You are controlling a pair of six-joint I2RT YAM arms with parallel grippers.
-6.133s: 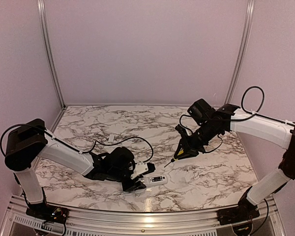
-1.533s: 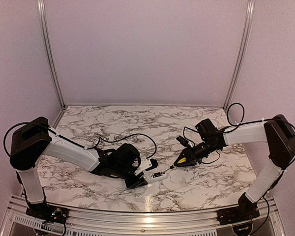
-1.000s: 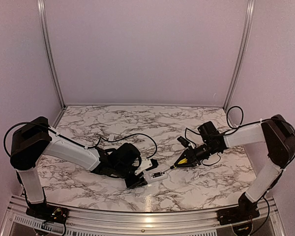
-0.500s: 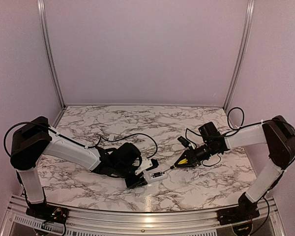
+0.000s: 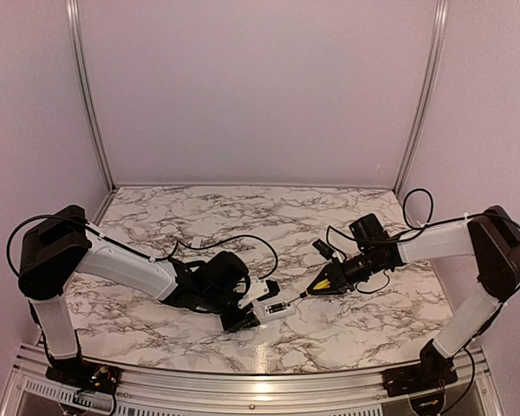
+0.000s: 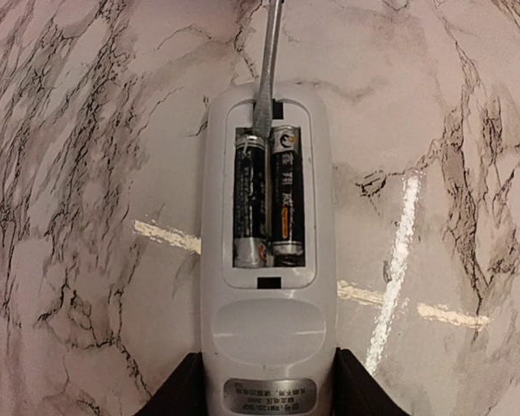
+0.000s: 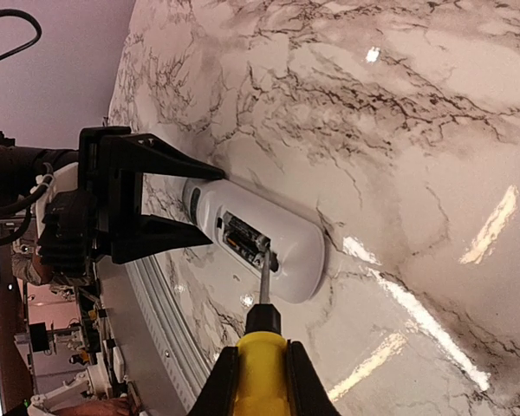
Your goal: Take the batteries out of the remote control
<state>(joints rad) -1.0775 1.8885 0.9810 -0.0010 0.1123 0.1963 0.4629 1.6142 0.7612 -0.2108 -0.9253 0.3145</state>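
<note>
The white remote control (image 6: 268, 329) lies on the marble table with its compartment open and facing up. Two batteries (image 6: 252, 199) (image 6: 287, 195) sit side by side inside it. My left gripper (image 6: 268, 397) is shut on the remote's near end, and both show in the top view, the gripper (image 5: 250, 310) and the remote (image 5: 277, 308). My right gripper (image 7: 262, 386) is shut on the yellow-handled screwdriver (image 7: 262, 364). Its metal shaft (image 6: 268, 61) reaches into the compartment, with the tip at the far end of the left battery. The right gripper (image 5: 331, 279) is right of the remote.
A small white piece (image 5: 196, 244) lies on the table behind the left arm. A black cable (image 5: 243, 239) loops over the table above the left gripper. The table's metal front rail (image 5: 260, 381) runs close below the remote.
Since six seconds ago my right arm has lowered and brought the screwdriver tip into the remote's compartment. In the last second nothing has visibly moved.
</note>
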